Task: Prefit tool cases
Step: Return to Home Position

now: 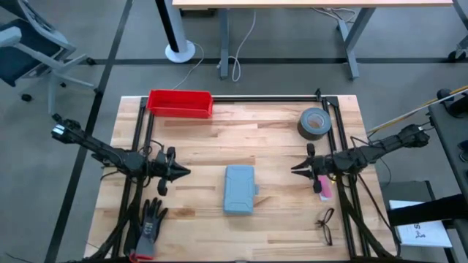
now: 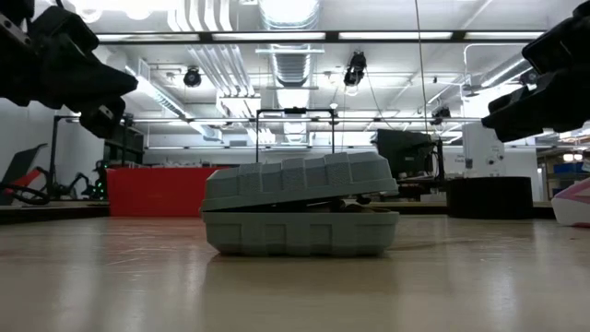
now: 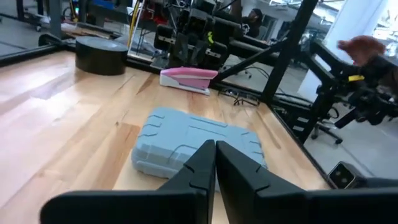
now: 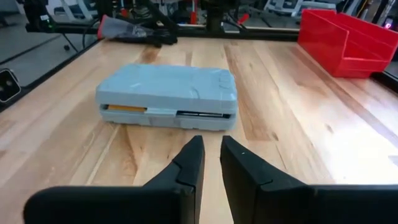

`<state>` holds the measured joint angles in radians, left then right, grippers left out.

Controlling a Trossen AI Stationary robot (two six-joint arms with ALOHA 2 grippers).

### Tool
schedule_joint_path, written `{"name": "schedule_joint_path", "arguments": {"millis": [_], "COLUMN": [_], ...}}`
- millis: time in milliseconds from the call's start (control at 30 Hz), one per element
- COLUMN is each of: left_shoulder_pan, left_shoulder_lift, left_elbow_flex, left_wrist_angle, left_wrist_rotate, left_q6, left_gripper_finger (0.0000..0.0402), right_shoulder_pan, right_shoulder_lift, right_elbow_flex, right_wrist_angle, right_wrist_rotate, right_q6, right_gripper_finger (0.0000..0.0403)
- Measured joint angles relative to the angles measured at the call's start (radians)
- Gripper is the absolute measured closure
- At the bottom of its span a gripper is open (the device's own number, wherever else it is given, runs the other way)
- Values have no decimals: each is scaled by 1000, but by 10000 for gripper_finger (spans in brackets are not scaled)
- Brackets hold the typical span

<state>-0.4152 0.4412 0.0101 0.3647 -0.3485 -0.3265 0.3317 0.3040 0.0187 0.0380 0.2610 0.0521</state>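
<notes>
My left jaws (image 1: 186, 172) are pinched fully together with nothing in them, hanging well above the worktop (image 1: 278, 150) at 9 o'clock from the tool case (image 1: 239, 189). My right jaws (image 1: 294, 169) are closed down to a thin slit. They're empty too, at 3 o'clock from it. Both sets sit clear of the case with their tips pointing at it.

The case lies flat mid-worktop. The lid is down but not flush: from table height one end rides up, and the seam shows a dark gap with something yellow peeking out. My guess is it isn't latched.

The step in hand looks like readying the arms to work on the case. To do it well I'd move in slowly, so no tip clips that raised lid.

The case is matte grey-blue hard plastic with a ribbed lid and rounded corners. The worktop is pale planked wood with a slight sheen. There's a glossy red bin (image 1: 180, 103) at 11 o'clock, a dark tape roll (image 1: 314, 123) between 1 and 2, and a floppy dark glove (image 1: 150, 226) at 8.
</notes>
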Motion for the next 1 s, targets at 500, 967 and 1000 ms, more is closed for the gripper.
{"name": "schedule_joint_path", "arguments": {"millis": [500,967,1000], "left_shoulder_pan": [1,1,2], "left_shoulder_lift": [34,-47,-78], "left_elbow_flex": [3,0,0], "left_wrist_angle": [-75,-127,-135], "left_wrist_rotate": [-88,-88,-87], "left_q6": [372,397,397], "left_gripper_finger": [379,375,376], "right_shoulder_pan": [0,0,0], "right_shoulder_lift": [-101,-225,-227], "right_elbow_flex": [-6,-7,-7], "right_wrist_angle": [10,11,11], "right_wrist_rotate": [-2,-2,-2], "right_q6": [0,0,0], "right_gripper_finger": [342,349,351]}}
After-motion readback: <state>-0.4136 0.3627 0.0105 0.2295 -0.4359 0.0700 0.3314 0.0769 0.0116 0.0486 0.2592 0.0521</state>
